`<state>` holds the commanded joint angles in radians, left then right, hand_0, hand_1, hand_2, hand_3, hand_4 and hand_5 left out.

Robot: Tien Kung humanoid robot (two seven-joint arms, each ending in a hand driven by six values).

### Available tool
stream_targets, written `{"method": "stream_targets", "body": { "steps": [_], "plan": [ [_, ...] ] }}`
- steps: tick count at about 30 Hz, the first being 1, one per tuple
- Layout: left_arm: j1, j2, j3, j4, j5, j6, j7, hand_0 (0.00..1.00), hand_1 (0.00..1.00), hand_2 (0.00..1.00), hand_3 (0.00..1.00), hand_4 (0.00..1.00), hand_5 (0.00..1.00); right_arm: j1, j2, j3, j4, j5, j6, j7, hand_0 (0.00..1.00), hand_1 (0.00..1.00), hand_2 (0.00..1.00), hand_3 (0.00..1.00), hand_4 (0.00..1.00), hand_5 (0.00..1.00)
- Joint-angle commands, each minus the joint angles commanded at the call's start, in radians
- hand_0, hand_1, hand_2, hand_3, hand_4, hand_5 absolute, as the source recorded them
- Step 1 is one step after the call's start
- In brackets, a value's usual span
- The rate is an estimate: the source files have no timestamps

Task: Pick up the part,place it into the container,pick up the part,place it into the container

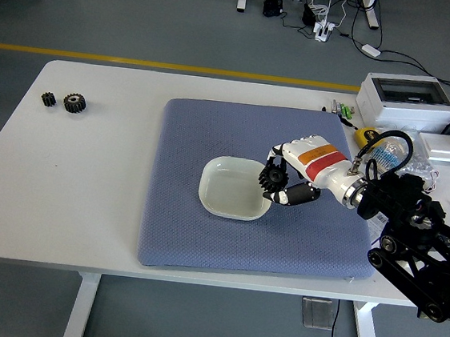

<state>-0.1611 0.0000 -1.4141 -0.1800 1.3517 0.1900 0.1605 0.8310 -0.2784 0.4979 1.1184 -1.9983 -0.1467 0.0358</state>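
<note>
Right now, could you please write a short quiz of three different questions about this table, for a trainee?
1. True or false: the right hand holds a black gear at the right rim of the white dish.
2. How many gears lie on the bare table top near its left end?
3. Multiple choice: the dish sits on A) a blue-grey mat, B) the bare table, C) a white box.

Key: 1. True. 2. Two, a small gear and a larger gear. 3. A.
</note>
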Motion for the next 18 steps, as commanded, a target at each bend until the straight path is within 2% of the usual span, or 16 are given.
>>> {"method": "stream_targets", "body": {
  "steps": [1, 2, 7, 8, 9, 13, 14, 16, 18],
  "plan": [
    [0.000, 0.000, 0.000, 0.000, 0.001, 0.000, 0.000, 0.680, 0.662, 0.655, 0.566, 0.606, 0.543, 0.010, 0.012, -0.014, -0.009, 0.000, 0.000, 0.000, 0.159, 0.286, 0.380, 0.464, 0.708, 0.256],
    [-0.001, 0.000, 0.001, 0.000, 0.000, 0.000, 0.001, 0.680, 0.662, 0.657, 0.566, 0.606, 0.543, 0.021, 0.028, -0.029, -0.023, 0.003, -0.003, 0.001, 0.216, 0.359, 0.442, 0.473, 0.691, 0.282],
    [-0.003, 0.000, 0.005, 0.000, 0.000, 0.000, 0.003, 0.680, 0.662, 0.657, 0.566, 0.606, 0.543, 0.060, 0.100, -0.074, -0.115, 0.015, -0.011, 0.003, 0.216, 0.359, 0.442, 0.473, 0.691, 0.282],
    [-0.004, 0.000, 0.006, 0.000, 0.000, -0.001, 0.003, 0.680, 0.662, 0.658, 0.566, 0.606, 0.542, 0.064, 0.109, -0.079, -0.129, 0.016, -0.012, 0.002, 0.300, 0.432, 0.498, 0.503, 0.699, 0.317],
    [-0.005, 0.000, 0.007, 0.000, 0.000, -0.001, 0.004, 0.680, 0.662, 0.658, 0.566, 0.606, 0.542, 0.071, 0.122, -0.085, -0.149, 0.018, -0.012, -0.003, 0.300, 0.432, 0.498, 0.503, 0.699, 0.317],
    [-0.007, 0.000, 0.012, 0.000, -0.002, -0.001, 0.005, 0.680, 0.662, 0.658, 0.566, 0.606, 0.542, 0.091, 0.158, -0.088, -0.212, 0.009, 0.037, -0.013, 0.300, 0.432, 0.498, 0.503, 0.699, 0.317],
    [-0.008, 0.000, 0.014, 0.000, -0.004, -0.001, 0.005, 0.680, 0.662, 0.658, 0.566, 0.606, 0.542, 0.094, 0.163, -0.086, -0.220, 0.003, 0.046, -0.012, 0.367, 0.534, 0.720, 0.884, 0.998, 0.361],
    [-0.008, 0.000, 0.016, 0.000, -0.006, -0.001, 0.005, 0.680, 0.662, 0.658, 0.566, 0.606, 0.542, 0.098, 0.169, -0.082, -0.230, -0.006, 0.070, -0.013, 0.367, 0.534, 0.720, 0.884, 0.998, 0.361],
    [-0.008, 0.000, 0.015, 0.000, -0.004, -0.001, 0.006, 0.680, 0.662, 0.658, 0.566, 0.606, 0.542, 0.103, 0.172, -0.083, -0.233, -0.010, 0.068, 0.001, 0.367, 0.534, 0.720, 0.884, 0.998, 0.361]
  ]
}}
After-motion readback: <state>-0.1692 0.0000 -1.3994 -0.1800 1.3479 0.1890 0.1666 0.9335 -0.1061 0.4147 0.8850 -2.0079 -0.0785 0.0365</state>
